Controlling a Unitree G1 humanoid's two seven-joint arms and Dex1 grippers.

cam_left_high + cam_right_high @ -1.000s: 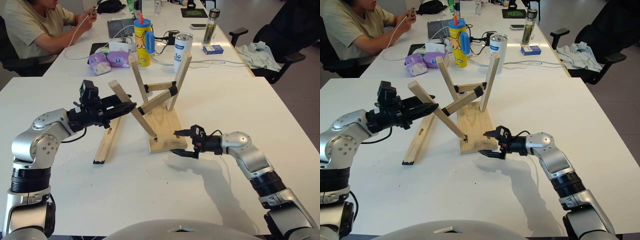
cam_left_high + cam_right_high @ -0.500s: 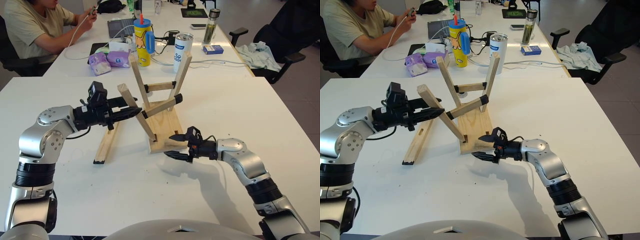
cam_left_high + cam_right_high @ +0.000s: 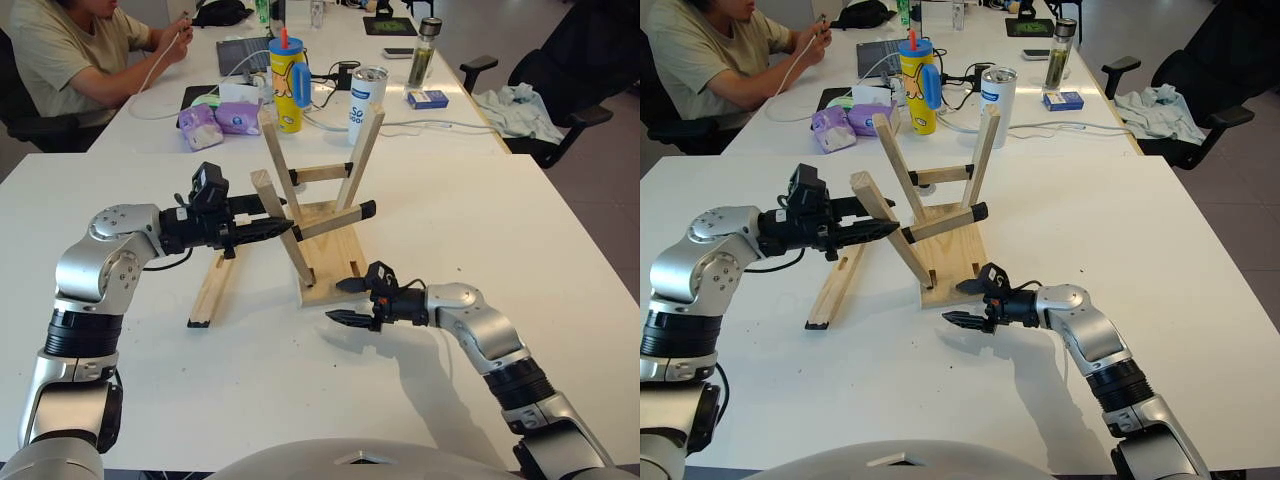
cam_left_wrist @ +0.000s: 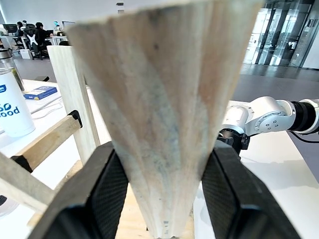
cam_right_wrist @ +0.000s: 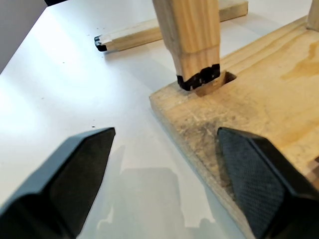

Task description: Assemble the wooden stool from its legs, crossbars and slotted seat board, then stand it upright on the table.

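The slotted seat board (image 3: 338,250) lies flat on the white table. Two legs (image 3: 278,150) (image 3: 364,155) stand in its far end, joined by a crossbar (image 3: 322,173). My left gripper (image 3: 272,226) is shut on a third, tilted leg (image 3: 300,260) that carries a second crossbar (image 3: 335,218). In the left wrist view the leg (image 4: 164,124) sits between both fingers (image 4: 99,194). Its black-marked foot (image 5: 197,74) rests at a slot in the board's near corner (image 5: 259,129). My right gripper (image 3: 338,300) hovers open at that corner, holding nothing. A loose leg (image 3: 213,285) lies on the table to the left.
On the far table stand a yellow bottle (image 3: 285,85), a can (image 3: 366,95) and tissue packs (image 3: 215,120), with cables around them. A person sits at its far left. Bare white tabletop (image 3: 300,390) stretches in front of the board.
My left gripper has swung the tilted leg and its crossbar rightward and more upright over the board. My right gripper has slid left along the board's near edge toward the leg's foot.
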